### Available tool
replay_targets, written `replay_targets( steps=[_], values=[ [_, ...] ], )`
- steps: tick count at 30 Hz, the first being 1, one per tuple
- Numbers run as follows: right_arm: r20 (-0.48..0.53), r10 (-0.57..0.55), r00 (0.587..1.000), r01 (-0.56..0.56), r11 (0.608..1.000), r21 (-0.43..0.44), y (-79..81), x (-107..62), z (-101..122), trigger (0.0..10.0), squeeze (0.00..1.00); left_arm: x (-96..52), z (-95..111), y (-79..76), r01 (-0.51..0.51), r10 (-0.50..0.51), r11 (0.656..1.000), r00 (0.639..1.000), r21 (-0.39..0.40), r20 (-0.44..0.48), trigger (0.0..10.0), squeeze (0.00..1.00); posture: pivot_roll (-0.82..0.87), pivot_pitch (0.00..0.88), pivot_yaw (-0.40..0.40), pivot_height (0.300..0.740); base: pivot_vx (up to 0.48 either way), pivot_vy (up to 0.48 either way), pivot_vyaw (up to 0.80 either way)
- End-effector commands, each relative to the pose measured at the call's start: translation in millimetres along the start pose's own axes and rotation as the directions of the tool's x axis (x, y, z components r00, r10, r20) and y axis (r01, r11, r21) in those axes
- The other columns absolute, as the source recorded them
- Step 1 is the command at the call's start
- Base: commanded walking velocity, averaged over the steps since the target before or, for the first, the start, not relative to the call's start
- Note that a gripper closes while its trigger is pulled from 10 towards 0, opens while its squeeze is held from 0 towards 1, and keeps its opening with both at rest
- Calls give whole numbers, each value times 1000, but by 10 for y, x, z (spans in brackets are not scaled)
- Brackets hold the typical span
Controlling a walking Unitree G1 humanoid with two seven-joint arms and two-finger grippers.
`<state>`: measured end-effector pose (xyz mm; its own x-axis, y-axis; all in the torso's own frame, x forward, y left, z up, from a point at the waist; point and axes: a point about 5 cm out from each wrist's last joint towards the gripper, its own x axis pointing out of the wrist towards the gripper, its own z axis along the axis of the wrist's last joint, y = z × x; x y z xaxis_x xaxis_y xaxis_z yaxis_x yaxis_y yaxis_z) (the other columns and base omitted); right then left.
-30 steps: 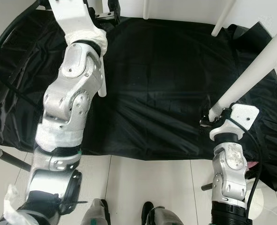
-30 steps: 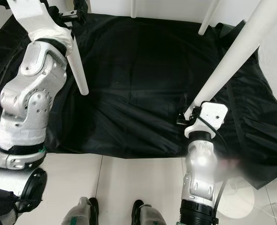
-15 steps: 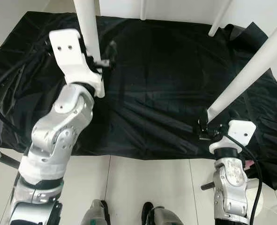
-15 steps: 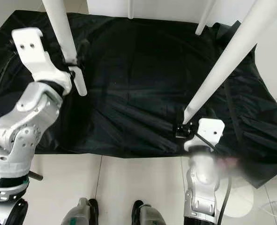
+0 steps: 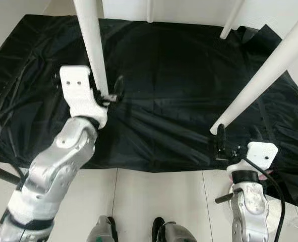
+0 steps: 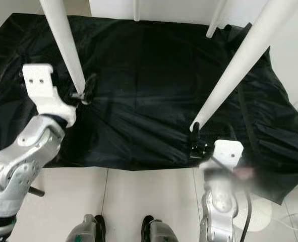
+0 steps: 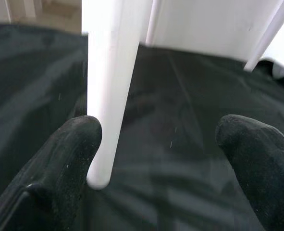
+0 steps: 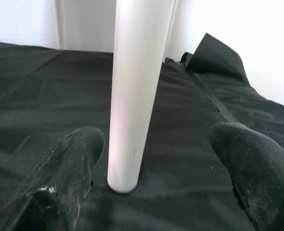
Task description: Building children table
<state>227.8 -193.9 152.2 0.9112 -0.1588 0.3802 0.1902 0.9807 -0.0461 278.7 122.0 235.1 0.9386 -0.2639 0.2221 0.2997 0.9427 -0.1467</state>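
On black sheet, white table stood on its legs. You lowered both arms over last second. Left gripper released, spread beside left leg; right gripper released, spread around right leg. Table reads as set down.

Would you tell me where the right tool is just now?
The right tool sits low on the robot's right, open, at the foot of the near right table leg, over the black sheet.

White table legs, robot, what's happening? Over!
Left hand open beside near-left white table leg. Right hand open at near-right white table leg. Both feet on black sheet.
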Motion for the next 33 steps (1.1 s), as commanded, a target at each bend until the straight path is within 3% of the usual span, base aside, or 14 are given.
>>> replay_targets(
  steps=[1,6,10,17,19,21,23,26,27,29,30,33],
  values=[
    [-6,-13,1000,14,999,37,45,-85,-13,10000,0,-143,-59,-268,532,-531,847,847,26,-17,10000,0,-14,197,-19,740,0,0,0],
    [-23,42,999,-42,999,22,99,-163,-45,10000,0,-235,-201,-235,521,-520,850,853,81,-37,10000,0,-15,192,-20,740,0,0,0],
    [-48,201,978,-199,979,52,231,-253,-88,10000,0,-310,-335,-203,512,-510,852,859,111,-51,10000,0,-17,185,-17,740,0,0,0],
    [-52,268,962,-265,963,47,263,-283,-101,10000,0,-346,-392,-198,521,-517,845,853,118,-63,10000,0,-16,180,-18,740,0,0,0],
    [-92,370,925,-365,929,60,288,-375,-180,10000,0,-483,-556,-187,553,-543,822,833,139,-105,10000,0,-12,169,-23,740,0,0,0],
    [-92,370,925,-365,929,60,288,-375,-180,10000,0,-483,-556,-187,553,-543,822,833,139,-105,10000,0,-12,169,-23,740,0,0,0],
    [-137,458,878,-455,889,55,301,-493,-270,10000,0,-619,-723,-142,582,-561,791,813,189,-158,10000,0,-4,167,-20,740,0,0,0],
    [-150,481,864,-477,877,62,301,-530,-295,10000,0,-658,-769,-122,588,-563,783,809,205,-171,10000,0,-3,166,-19,740,0,0,0],
    [-167,532,830,-529,846,66,297,-593,-335,10000,0,-737,-856,-74,591,-561,776,807,220,-186,10000,0,-2,165,-19,740,0,0,0],
    [-167,532,830,-529,846,66,297,-593,-335,10000,0,-737,-856,-74,591,-561,776,807,220,-186,10000,0,-2,165,-19,740,0,0,0],
    [-172,575,800,-575,816,53,302,-630,-356,10000,0,-790,-902,-46,602,-569,760,798,244,-196,10000,0,0,162,-18,740,0,0,0],
    [-170,592,788,-594,803,43,305,-642,-360,10000,0,-805,-914,-41,608,-575,752,794,254,-199,10000,0,1,162,-20,740,0,0,0]
  ],
)
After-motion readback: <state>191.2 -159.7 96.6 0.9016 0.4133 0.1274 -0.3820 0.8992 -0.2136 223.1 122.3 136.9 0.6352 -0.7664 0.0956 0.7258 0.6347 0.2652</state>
